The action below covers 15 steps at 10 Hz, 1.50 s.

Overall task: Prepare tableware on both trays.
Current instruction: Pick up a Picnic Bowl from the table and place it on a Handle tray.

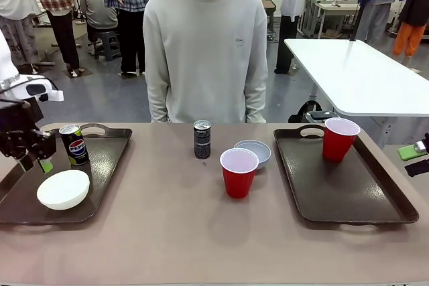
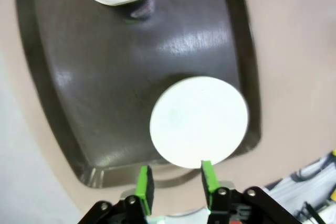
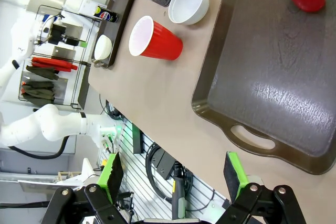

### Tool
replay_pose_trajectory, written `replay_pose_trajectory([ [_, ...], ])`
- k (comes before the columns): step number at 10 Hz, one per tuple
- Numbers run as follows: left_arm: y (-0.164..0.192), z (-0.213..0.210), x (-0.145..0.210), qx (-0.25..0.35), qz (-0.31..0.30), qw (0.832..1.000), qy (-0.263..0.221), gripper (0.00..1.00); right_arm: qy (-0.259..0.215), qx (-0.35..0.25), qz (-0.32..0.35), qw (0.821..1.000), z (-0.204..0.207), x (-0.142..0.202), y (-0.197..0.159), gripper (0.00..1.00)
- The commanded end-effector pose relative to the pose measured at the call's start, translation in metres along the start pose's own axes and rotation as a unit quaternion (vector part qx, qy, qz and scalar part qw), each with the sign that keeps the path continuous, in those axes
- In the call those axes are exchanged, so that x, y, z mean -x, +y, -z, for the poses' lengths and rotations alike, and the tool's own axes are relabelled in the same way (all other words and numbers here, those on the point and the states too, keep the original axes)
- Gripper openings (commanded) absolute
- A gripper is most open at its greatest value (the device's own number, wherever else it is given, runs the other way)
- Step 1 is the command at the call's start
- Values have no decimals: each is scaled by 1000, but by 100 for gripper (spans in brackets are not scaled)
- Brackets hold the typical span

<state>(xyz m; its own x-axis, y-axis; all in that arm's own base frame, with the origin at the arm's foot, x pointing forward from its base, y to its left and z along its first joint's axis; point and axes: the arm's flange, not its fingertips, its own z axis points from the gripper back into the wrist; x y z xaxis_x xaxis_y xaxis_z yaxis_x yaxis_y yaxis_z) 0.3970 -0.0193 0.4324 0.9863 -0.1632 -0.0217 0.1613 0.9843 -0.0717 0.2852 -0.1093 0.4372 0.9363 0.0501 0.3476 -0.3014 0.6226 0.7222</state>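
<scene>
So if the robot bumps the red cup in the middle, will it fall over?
Probably. The middle red cup looks empty, so it is likely light, and it is tall with a narrow base, so a push near its rim could tip it.

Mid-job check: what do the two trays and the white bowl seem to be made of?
Left tray and right tray: dark brown moulded plastic by the look, semi-gloss, with streaky highlights and rounded rims. White bowl: smooth, even white with little shine; plastic or glazed ceramic, cannot tell.
</scene>
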Motion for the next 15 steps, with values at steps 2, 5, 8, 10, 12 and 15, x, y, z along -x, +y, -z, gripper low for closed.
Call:
replay_pose_trajectory([
  [2, -18, -34, 13, 29, 23, 999, -1, 87, -6, -11, -2, 1000, 1, -2, -1, 100],
  [5, -15, -62, 28, 115, 33, 993, -10, 100, -6, -11, -2, 1000, 1, -2, -1, 100],
  [8, 36, -83, 46, 355, 15, 934, -39, 100, -6, -11, -2, 1000, 1, -2, -1, 100],
  [10, 79, -72, 43, 421, -46, 906, -17, 100, -6, -11, -2, 1000, 1, -2, -1, 100],
  [12, 109, -61, 34, 482, -75, 873, -15, 100, -6, -11, -2, 1000, 1, -2, -1, 100],
  [15, 107, -53, 29, 482, -97, 871, -13, 100, -6, -11, -2, 1000, 1, -2, -1, 100],
])
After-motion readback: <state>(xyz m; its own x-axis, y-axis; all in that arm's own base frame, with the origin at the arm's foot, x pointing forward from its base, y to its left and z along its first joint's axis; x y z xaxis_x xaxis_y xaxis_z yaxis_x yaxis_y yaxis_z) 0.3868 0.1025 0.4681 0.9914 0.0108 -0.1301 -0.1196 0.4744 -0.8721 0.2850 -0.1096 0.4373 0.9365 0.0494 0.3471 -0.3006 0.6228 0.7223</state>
